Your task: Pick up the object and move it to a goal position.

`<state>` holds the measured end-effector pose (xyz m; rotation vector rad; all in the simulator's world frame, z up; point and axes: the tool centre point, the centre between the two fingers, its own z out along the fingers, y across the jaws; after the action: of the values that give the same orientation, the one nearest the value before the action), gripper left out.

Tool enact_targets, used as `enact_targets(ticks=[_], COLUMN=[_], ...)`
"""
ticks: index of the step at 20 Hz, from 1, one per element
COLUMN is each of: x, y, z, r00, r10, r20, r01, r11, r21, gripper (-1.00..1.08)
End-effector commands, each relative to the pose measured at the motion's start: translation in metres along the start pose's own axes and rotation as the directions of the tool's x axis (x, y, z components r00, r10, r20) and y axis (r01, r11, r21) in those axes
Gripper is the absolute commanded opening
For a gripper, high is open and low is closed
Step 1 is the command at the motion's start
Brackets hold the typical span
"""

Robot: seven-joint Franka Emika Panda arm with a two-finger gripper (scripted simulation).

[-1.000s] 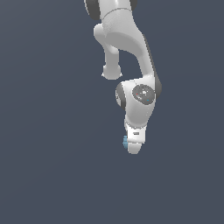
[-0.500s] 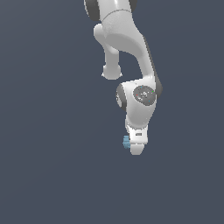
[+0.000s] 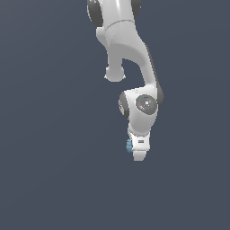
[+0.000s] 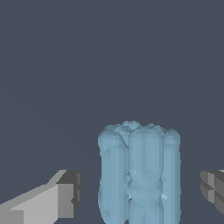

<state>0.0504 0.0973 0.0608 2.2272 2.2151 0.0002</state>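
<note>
The object (image 4: 140,175) is a small light-blue ridged lump. In the wrist view it stands between my two fingers, with a narrow gap on each side, closer to the light grey finger (image 4: 65,194) than to the dark ridged pad (image 4: 213,188). My gripper (image 4: 141,191) is open around it and neither finger touches it. In the exterior view my white arm hangs down with the gripper (image 3: 139,155) at its low end. Only a sliver of the object (image 3: 129,145) shows beside the hand on the exterior view's left; the rest is hidden behind the hand.
A plain dark blue-grey ground (image 3: 54,179) fills both views. No other object, container, edge or goal marker shows.
The hand has come down a little and shifted slightly to the exterior view's right. The object has stayed at about the same place beside the fingers.
</note>
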Motion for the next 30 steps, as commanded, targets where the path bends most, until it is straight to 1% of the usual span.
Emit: enact_targets(ticks=[1, 7, 8, 21, 26, 30], x=[0.000, 0.000, 0.000, -0.003, -0.023, -0.053], y=[-0.001, 0.001, 0.001, 0.000, -0.004, -0.011], z=[0.013, 0.022, 0.022, 0.021, 0.016, 0.009], r00=[1.000, 1.000, 1.000, 1.000, 1.000, 1.000], r10=[-0.002, -0.002, -0.002, -0.002, -0.002, -0.002], r20=[0.000, 0.000, 0.000, 0.000, 0.000, 0.000], r01=[0.002, 0.002, 0.002, 0.002, 0.002, 0.002], r11=[1.000, 1.000, 1.000, 1.000, 1.000, 1.000], r21=[0.001, 0.000, 0.000, 0.000, 0.000, 0.000], gripper=[1.00, 1.00, -1.00, -1.00, -1.00, -1.00])
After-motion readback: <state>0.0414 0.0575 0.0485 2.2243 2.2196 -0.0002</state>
